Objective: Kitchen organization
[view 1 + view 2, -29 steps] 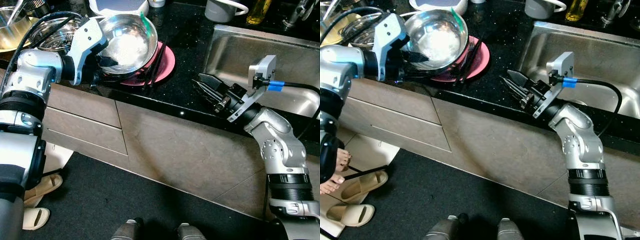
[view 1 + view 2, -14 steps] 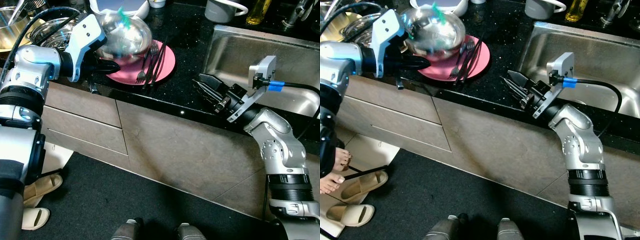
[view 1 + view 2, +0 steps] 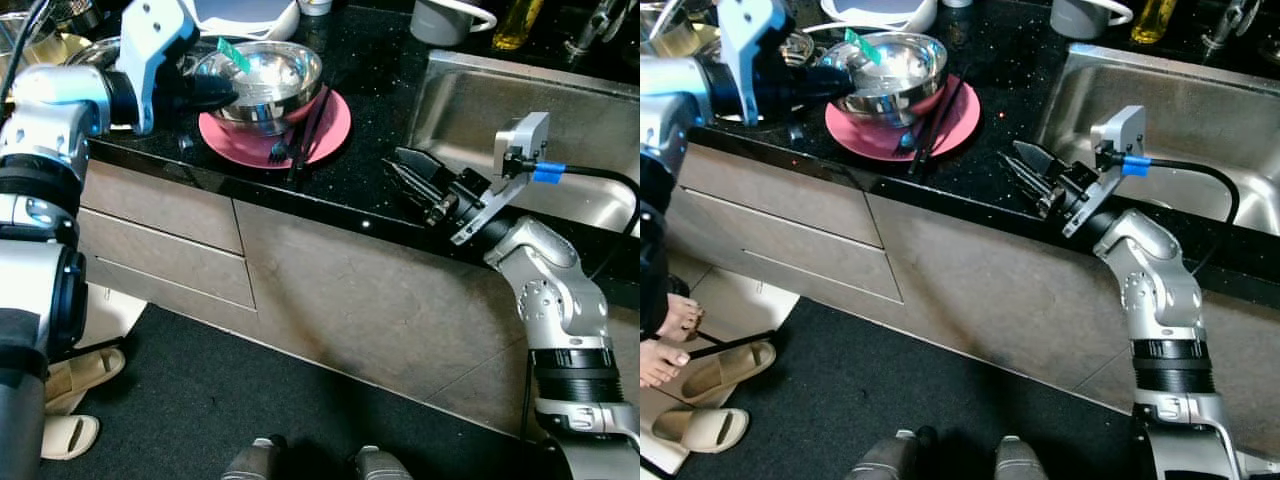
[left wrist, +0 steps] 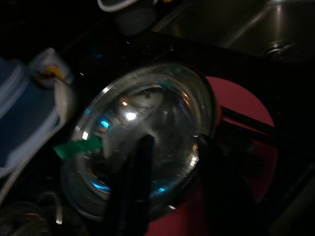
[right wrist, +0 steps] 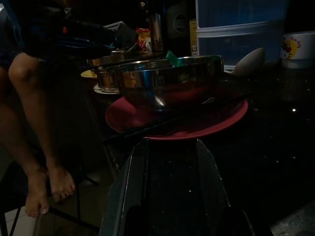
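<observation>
At the rim of the steel bowl (image 3: 268, 82), the left gripper (image 4: 170, 162) is seen with fingers (image 4: 140, 169) open, not gripping the wall, so the bowl is judged unheld on the pink plate (image 3: 322, 128). Chopsticks (image 3: 940, 115) lean beside it. The right gripper (image 3: 415, 178) hovers over the tabletop (image 3: 375, 150), fingers slightly apart. A person's bare legs (image 5: 37, 132) are revealed by the right wrist view.

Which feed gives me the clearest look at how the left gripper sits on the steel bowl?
Left wrist view: its open fingers are both over the steel bowl. The eye views show the left gripper at the bowl's near-left rim above the pink plate; right wrist view shows the bowl side-on.
</observation>
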Controlling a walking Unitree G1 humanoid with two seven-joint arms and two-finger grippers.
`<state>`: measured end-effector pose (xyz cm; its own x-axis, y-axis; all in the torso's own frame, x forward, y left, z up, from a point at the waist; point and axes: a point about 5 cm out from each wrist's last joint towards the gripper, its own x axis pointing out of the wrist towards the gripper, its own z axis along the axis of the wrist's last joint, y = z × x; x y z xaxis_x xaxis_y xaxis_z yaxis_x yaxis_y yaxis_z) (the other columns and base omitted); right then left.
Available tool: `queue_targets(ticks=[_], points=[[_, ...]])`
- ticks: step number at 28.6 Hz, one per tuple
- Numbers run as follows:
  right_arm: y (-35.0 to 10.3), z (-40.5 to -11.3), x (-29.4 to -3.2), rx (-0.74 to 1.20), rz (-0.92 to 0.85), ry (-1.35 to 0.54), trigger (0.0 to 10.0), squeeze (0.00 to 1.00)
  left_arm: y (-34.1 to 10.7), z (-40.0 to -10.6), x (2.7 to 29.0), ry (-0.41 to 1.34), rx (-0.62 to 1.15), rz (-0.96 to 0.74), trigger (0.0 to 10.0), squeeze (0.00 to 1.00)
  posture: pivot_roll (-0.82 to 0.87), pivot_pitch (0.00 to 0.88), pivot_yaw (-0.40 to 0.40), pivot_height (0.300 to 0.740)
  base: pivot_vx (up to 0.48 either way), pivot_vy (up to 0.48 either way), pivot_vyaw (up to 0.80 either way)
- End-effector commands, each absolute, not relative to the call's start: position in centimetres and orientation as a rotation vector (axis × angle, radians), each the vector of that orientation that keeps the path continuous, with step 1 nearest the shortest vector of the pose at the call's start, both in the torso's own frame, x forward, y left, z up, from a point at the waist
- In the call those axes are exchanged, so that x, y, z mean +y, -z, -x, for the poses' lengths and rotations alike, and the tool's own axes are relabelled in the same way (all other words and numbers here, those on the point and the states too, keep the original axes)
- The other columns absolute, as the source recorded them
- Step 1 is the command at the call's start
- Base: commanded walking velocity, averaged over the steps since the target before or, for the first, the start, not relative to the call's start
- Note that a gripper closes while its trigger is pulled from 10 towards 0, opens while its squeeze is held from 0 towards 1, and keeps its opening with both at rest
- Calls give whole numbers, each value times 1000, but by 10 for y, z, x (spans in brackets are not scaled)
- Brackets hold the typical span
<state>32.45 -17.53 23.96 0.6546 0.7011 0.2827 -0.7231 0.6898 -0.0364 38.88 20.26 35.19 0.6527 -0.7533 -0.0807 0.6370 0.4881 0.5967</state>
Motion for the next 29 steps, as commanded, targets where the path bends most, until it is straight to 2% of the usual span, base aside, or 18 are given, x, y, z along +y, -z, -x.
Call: queue_targets(ticks=[1,8,16,17,18,23,26,29], points=[[-241,-324,-173,-292,-84,-818,10000,0,-355,-388,208,824,-179,-710,10000,1000,-31,186,-27,740,0,0,0],[-241,-324,-173,-293,-86,-820,10000,0,-350,-389,213,789,-141,-771,10000,1000,-30,190,-26,740,0,0,0],[-242,-320,-173,-290,-86,-821,10000,0,-341,-392,217,750,-113,-745,10000,1000,-39,204,-24,740,0,0,0],[-241,-320,-173,-289,-87,-822,10000,0,-343,-392,217,733,-134,-737,10000,631,-39,203,-24,740,0,0,0],[-241,-320,-173,-288,-87,-821,10000,0,-344,-393,217,725,-148,-722,10000,0,-39,203,-24,740,0,0,0],[-240,-321,-172,-289,-91,-821,10000,0,-350,-393,215,705,-201,-680,10000,0,-38,197,-18,740,0,0,0],[-241,-322,-171,-303,-106,-817,10000,0,-375,-390,202,704,-388,-552,10000,0,-36,181,-13,740,0,0,0],[-242,-322,-171,-316,-122,-815,10000,0,-385,-387,196,728,-460,-499,10000,0,-32,174,-9,740,0,0,0]])
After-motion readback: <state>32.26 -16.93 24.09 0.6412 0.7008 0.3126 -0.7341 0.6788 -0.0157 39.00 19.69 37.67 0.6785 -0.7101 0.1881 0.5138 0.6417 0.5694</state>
